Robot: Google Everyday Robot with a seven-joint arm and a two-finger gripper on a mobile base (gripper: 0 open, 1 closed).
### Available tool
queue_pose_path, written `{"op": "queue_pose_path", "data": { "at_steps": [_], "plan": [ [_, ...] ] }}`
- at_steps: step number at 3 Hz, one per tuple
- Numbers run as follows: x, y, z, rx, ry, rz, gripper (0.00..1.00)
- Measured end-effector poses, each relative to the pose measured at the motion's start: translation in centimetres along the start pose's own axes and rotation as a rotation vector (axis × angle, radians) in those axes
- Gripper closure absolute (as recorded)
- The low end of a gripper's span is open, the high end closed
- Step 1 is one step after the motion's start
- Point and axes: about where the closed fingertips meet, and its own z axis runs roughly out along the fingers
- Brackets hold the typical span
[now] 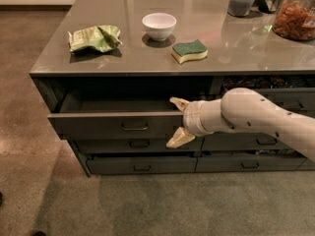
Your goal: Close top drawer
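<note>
The top drawer (98, 124) is a wide dark grey drawer under the counter's left half. It stands pulled out, with a small loop handle (134, 127) at the centre of its flat front. My gripper (176, 123) is at the drawer front's right end, on a white arm coming in from the right. Its two cream fingers are spread open: the upper fingertip (177, 103) sits over the drawer's top edge and the lower fingertip (178, 138) is in front of the panel's lower edge. It holds nothing.
On the grey counter (211, 63) lie a green crumpled bag (94, 38), a white bowl (159, 25) and a green-and-yellow sponge (189, 50). Jars and a kettle stand at the back right. Lower drawers (140, 164) are shut. The floor lies in front.
</note>
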Motion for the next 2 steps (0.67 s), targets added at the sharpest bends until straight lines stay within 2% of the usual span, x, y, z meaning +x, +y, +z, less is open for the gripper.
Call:
{"op": "queue_pose_path", "data": {
  "at_steps": [1,2],
  "plan": [
    [1.0,1.3,1.0,-0.044,-0.009,0.030,0.42],
    [2.1,1.1,2.4,-0.080,-0.016,0.058,0.65]
  ]
}}
